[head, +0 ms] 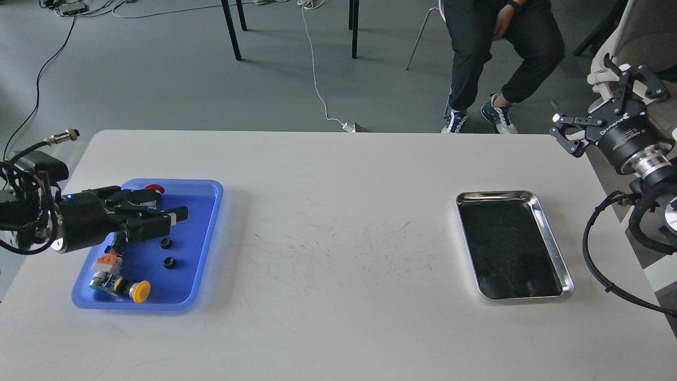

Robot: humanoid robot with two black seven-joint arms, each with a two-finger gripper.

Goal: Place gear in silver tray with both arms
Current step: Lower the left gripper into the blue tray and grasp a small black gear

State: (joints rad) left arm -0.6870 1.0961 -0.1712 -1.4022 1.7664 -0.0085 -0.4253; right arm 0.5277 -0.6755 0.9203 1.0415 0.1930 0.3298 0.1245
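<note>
Two small black gears (pixel 165 243) (pixel 168 262) lie in the blue plastic tray (pixel 186 275) at the left. My left gripper (pixel 173 207) is coming down over the tray's far half, still well above the gears, with its fingers apart and nothing between them. The silver tray (pixel 494 194) sits at the right of the table with nothing in it. My right gripper (pixel 603 108) is raised beyond the table's right edge, wide open and empty, well behind the silver tray.
The blue tray also holds push-button switches with red (pixel 154 188) and yellow (pixel 140 291) caps and an orange-topped part (pixel 107 260). A seated person (pixel 497 47) and chair legs stand beyond the white table (pixel 338 254).
</note>
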